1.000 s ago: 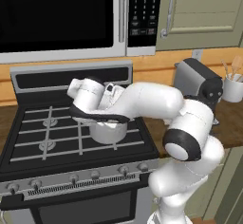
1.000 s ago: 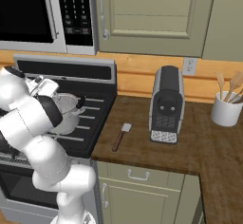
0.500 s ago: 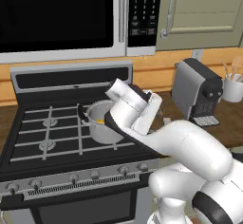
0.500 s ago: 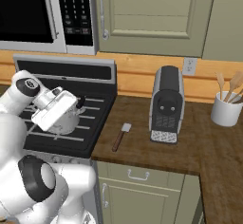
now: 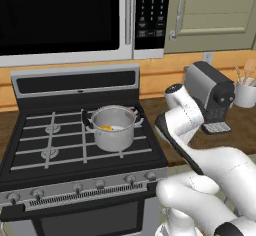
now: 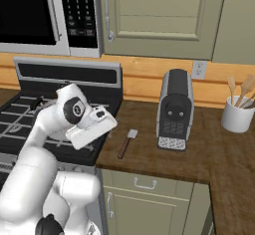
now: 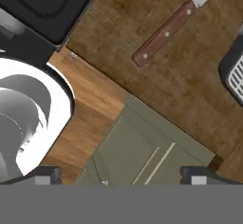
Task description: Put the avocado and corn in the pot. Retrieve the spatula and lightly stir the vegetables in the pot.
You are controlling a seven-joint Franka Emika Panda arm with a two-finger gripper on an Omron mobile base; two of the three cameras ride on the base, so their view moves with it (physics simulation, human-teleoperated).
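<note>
The claw [image 7: 121, 173] is wide open and holds nothing. Ahead of it, on the wooden tabletop [image 7: 142, 90], lies the spatula [image 7: 166, 32], its long axis diagonal, brown handle nearer the claw, pale blade pointing away.

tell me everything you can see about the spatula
The spatula lies flat on the brown wooden counter, between the stove and the black coffee machine, touching neither. It has a slim reddish-brown handle, wood by its look, with pale rivets seen in the hand view, and a small light grey blade. The blade end points toward the back wall, the handle toward the counter's front edge. Nothing holds it.
</note>
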